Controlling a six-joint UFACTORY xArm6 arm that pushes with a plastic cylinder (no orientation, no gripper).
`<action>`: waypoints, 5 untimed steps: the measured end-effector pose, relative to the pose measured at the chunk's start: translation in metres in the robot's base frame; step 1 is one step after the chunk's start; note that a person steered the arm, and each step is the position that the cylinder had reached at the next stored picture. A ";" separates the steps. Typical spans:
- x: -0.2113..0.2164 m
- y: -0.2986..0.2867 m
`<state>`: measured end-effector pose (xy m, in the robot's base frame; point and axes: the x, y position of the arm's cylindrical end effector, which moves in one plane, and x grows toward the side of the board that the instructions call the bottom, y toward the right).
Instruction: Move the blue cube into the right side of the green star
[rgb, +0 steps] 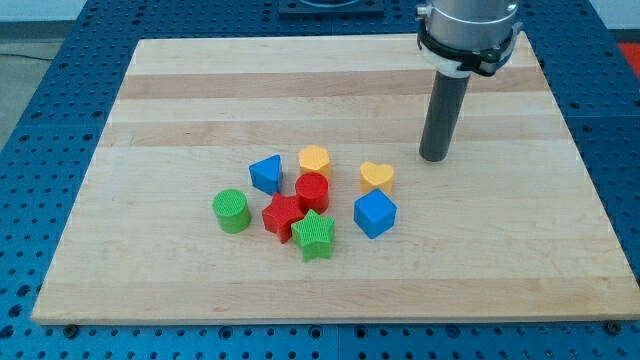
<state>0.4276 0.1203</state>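
my tip (433, 157) rests on the counter (180, 110), up and right of the blue cube (375, 213), which sits apart from the green star (315, 234).

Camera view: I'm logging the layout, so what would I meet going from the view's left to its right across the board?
green cylinder → blue triangular block → red star → green star → blue cube → my tip. The red cylinder and the yellow hexagon and heart overlap these in x, so I leave them out.

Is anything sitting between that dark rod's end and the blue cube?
Yes: in the camera view, the yellow heart-shaped block lies roughly between my tip and the blue cube, touching neither the tip nor clearly the cube.
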 end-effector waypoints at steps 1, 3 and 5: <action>0.000 0.000; 0.080 -0.017; 0.104 -0.116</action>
